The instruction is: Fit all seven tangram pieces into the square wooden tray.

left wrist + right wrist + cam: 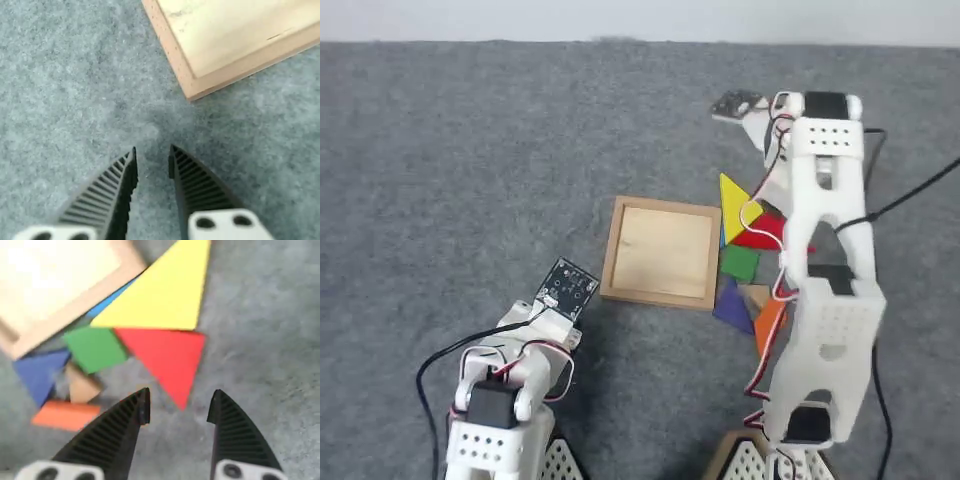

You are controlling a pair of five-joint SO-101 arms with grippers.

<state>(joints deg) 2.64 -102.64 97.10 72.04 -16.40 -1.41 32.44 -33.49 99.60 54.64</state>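
- Noted square wooden tray [660, 297] lying flat on grey carpet [470, 170], with bare pale floor inside a raised rim.
- Found open carpet off the tray's left, far and near edges. Right edge crowded by loose pieces.
- Logged along that right edge, far to near: large yellow triangle [732, 203]; red triangle [762, 233] touching it on the side away from the tray; green square [739, 263]; dark blue triangle [732, 303] just beside the near right corner; small tan wooden triangle [757, 295]; orange piece [769, 325], outermost.
- Seen light blue piece [107, 302] only as a sliver between yellow triangle and tray rim.
- Right arm [825, 300] stretched long past the tray's right side, overlapping red and orange pieces in the high view.
- Right gripper [180, 400] hovering above the red triangle's outer point, fingers spread wide, nothing between.
- Left arm [510, 390] folded back off the tray's near left corner.
- Left gripper [153, 152] low over carpet just short of that corner, fingers narrowly parted, holding nothing.
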